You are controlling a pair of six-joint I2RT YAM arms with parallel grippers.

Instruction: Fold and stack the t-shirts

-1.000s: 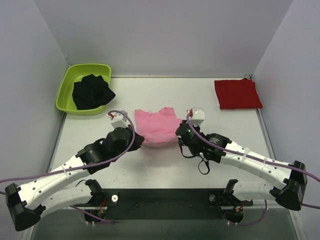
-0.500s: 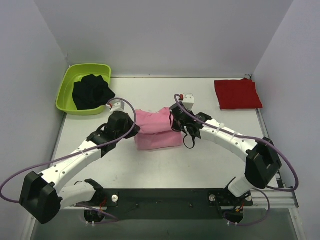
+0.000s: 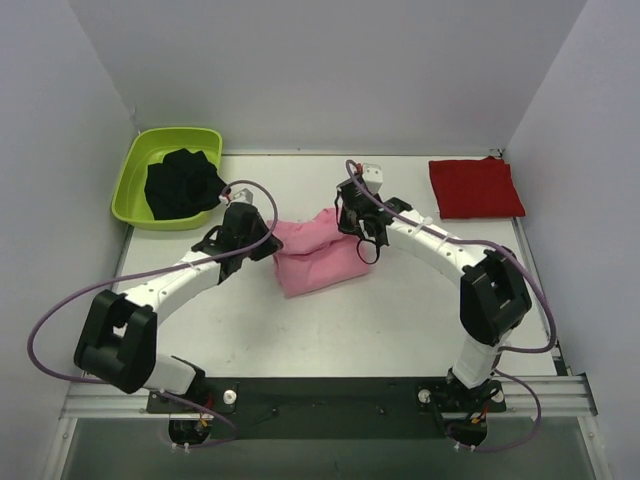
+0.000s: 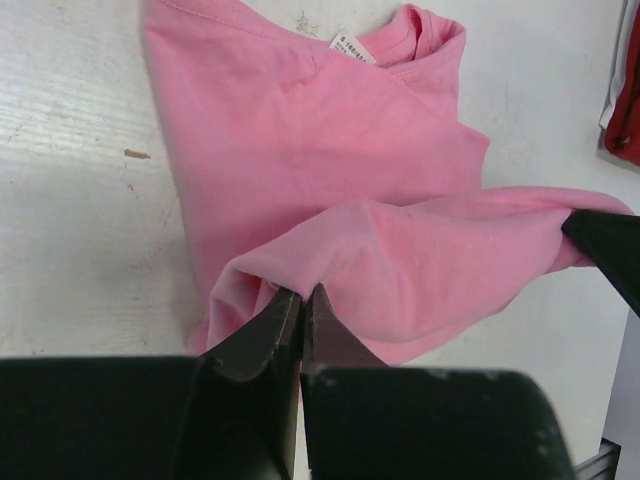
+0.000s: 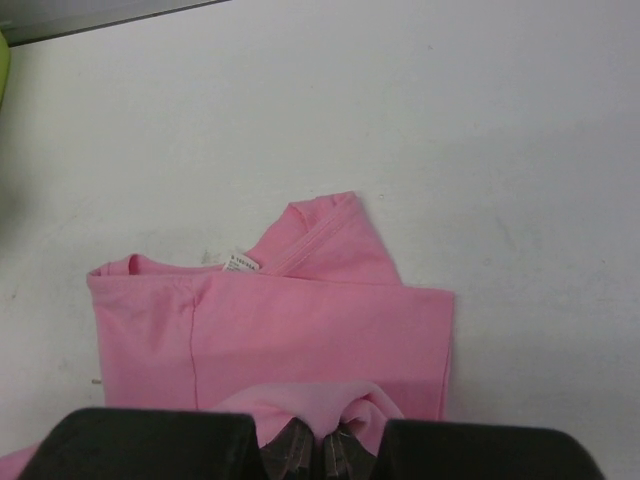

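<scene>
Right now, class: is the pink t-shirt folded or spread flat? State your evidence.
Partly folded. The pink t-shirt lies doubled over itself; the left gripper and right gripper pinch a raised edge above the lower layer.

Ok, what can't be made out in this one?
Top view: the pinch points of the left gripper and right gripper on the pink t-shirt, hidden under their own wrists.
Both wrist views: print on the neck label, too small.
Top view: what the black cloth in the green tub is, too bunched.
Left wrist view: a red-and-white object, cut off by the right edge.
</scene>
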